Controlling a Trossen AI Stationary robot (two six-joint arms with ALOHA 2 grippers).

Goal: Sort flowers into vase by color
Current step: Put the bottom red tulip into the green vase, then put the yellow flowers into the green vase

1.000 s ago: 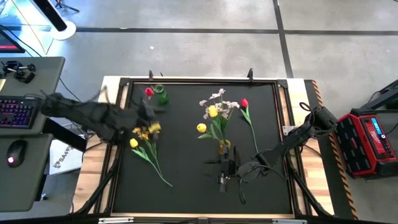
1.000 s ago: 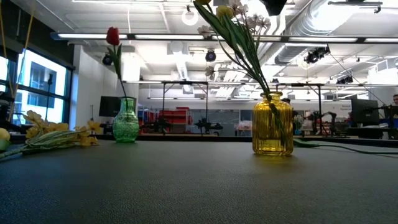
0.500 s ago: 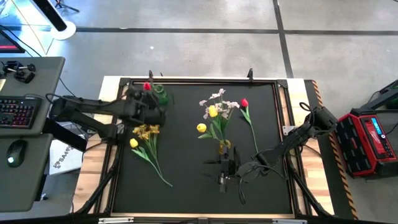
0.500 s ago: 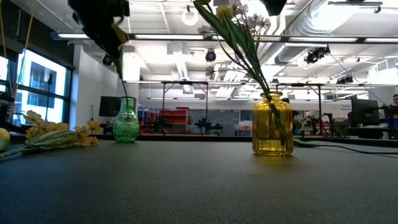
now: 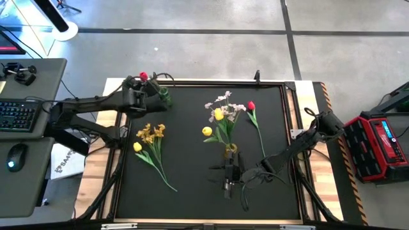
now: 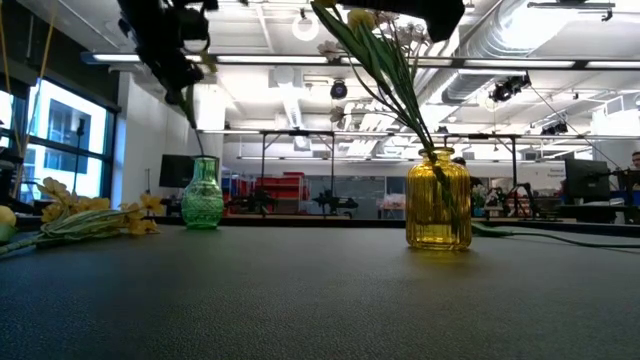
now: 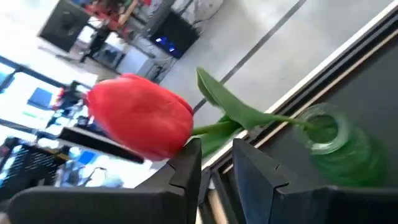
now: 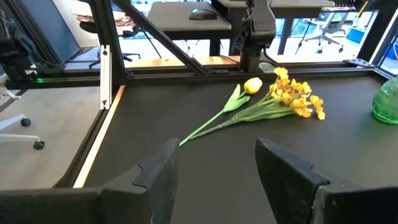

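Overhead, left end effector [image 5: 146, 85] gapes beside one red tulip [image 5: 144, 76]; right end effector [image 5: 228, 174] gapes; two vases [image 5: 165, 97] stand.

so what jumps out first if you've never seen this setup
The left gripper at the table's far left corner, empty beside a red tulip standing in the green vase. Next, the yellow vase mid-table, already stuffed with flowers, with the right gripper hanging open beside it.

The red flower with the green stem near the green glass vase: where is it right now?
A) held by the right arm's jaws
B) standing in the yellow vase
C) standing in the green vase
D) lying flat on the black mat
C: the red flower stands in the green glass vase.
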